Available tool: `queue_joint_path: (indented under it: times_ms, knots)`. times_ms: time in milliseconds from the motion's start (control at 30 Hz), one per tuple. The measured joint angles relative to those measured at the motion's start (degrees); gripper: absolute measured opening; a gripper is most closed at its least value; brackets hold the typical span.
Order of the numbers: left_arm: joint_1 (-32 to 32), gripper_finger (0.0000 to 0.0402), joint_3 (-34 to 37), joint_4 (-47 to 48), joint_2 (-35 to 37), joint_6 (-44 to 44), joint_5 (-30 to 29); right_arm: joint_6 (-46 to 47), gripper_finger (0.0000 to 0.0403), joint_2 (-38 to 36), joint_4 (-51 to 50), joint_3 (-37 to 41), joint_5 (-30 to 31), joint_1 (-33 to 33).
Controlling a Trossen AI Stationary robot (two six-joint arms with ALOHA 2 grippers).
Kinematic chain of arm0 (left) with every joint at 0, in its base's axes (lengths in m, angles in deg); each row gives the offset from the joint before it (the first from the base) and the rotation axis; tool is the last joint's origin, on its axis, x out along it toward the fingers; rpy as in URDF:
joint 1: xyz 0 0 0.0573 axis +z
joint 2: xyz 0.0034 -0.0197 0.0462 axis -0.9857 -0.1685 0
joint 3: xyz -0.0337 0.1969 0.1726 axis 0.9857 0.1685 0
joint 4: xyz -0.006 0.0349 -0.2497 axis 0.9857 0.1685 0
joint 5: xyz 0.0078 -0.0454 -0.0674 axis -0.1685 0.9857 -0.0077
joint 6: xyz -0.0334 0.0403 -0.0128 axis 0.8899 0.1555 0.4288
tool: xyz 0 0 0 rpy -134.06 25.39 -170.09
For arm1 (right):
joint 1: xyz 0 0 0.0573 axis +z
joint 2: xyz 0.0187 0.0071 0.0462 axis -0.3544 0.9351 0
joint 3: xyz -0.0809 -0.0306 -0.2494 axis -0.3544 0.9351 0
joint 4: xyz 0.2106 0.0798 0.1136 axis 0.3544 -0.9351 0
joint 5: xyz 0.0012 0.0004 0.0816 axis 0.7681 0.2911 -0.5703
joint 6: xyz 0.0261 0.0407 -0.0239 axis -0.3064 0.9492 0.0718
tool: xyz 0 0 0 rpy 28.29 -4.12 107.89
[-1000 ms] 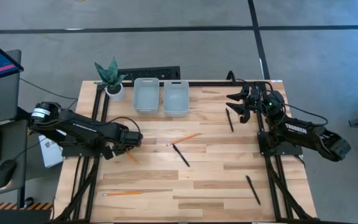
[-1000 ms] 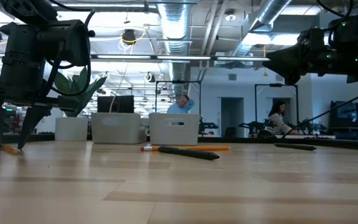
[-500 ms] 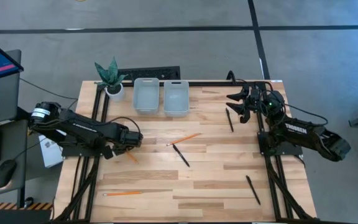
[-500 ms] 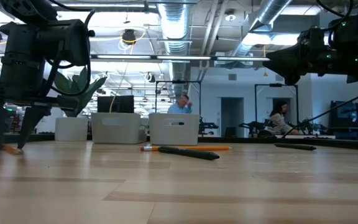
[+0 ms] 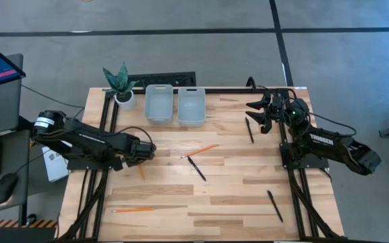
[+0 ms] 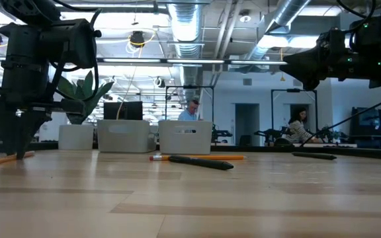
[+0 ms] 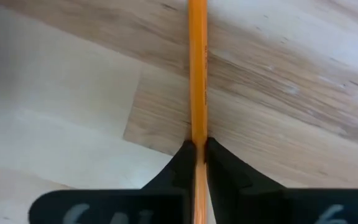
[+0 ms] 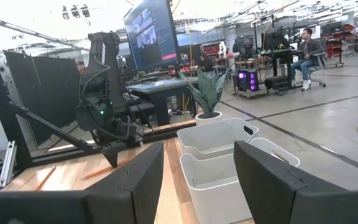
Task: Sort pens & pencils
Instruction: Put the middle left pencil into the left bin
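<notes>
Orange wood sits pinched between the left gripper's (image 7: 196,149) two dark fingers (image 7: 222,168), which have closed right onto a pencil (image 7: 197,74); the grip falls on the shaft with the rest running out ahead across the wooden table (image 5: 235,196), probably so it can be lifted level and carried to the grey bins (image 5: 174,104) at about one o'clock from that gripper.

Half a second ago those fingers stood spread astride the pencil; now they have come together on it, and the stick has swung to lie more square to the arm.

Two more pencils (image 5: 132,210) and three black pens (image 5: 196,168) lie loose across the table.

At three o'clock, the right gripper (image 8: 194,180) waits raised, fingers well apart and empty.
</notes>
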Motion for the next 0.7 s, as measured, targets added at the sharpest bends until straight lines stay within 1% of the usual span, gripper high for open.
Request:
queue_joint_path:
  times_ms: [233,700]
  knots:
    - [0.0,0.0021,0.0,0.3,0.0,-5.4,-0.2,0.0,0.0217,0.0,0.0,0.0,0.0,0.0]
    - [0.0,0.0024,0.0,1.0,0.0,-6.6,-2.2,0.1,0.0217,0.0,0.0,0.0,0.0,0.0]
